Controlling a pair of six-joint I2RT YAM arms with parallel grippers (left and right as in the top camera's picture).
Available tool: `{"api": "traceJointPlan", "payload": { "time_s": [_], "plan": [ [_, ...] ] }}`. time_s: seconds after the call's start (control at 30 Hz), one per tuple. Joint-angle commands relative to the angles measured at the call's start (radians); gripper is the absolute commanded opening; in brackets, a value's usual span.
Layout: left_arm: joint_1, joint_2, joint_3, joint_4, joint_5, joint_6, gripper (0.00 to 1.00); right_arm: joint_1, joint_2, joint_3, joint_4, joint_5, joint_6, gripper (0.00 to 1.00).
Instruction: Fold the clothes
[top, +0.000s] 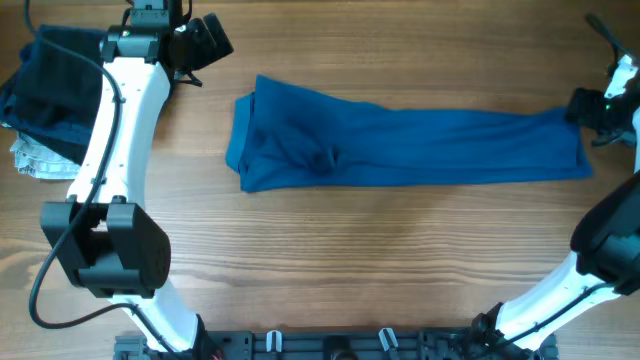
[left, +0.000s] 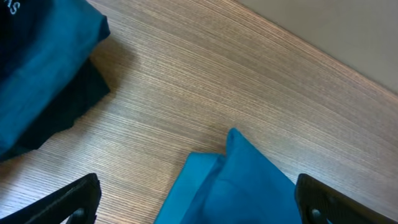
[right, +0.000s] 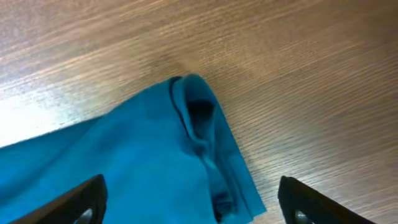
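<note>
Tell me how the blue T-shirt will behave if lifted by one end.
The blue T-shirt would probably sag and drape, not hold shape: it lies flat with soft creases. Its stacked layers at the end may slip apart if only one is pinched.

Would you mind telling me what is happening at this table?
Two robot arms are folding a blue T-shirt, which lies as a long band across the wooden table. The left end effector hangs open over one end and the right end effector open over the other; neither grips the cloth. Darker folded garments sit at the table's left edge.
</note>
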Motion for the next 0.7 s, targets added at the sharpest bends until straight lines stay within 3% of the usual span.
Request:
{"api": "traceJointPlan", "payload": {
  "time_s": [0.0, 0.37, 0.6, 0.67],
  "plan": [
    [0.001, -0.002, 0.005, 0.002, -0.006, -0.006, 1.00, -0.006, -0.002, -0.095, 0.049, -0.021, -0.061, 0.87],
    [0.001, -0.002, 0.005, 0.003, -0.006, -0.006, 1.00, -0.025, 0.018, -0.368, 0.456, -0.015, -0.089, 0.86],
    [0.001, -0.002, 0.005, 0.002, -0.006, -0.006, 1.00, -0.030, 0.053, -0.370, 0.483, -0.063, -0.110, 0.85],
    [0.001, -0.002, 0.005, 0.002, -0.006, -0.006, 1.00, -0.030, 0.090, -0.370, 0.483, -0.077, -0.106, 0.69]
  ]
}}
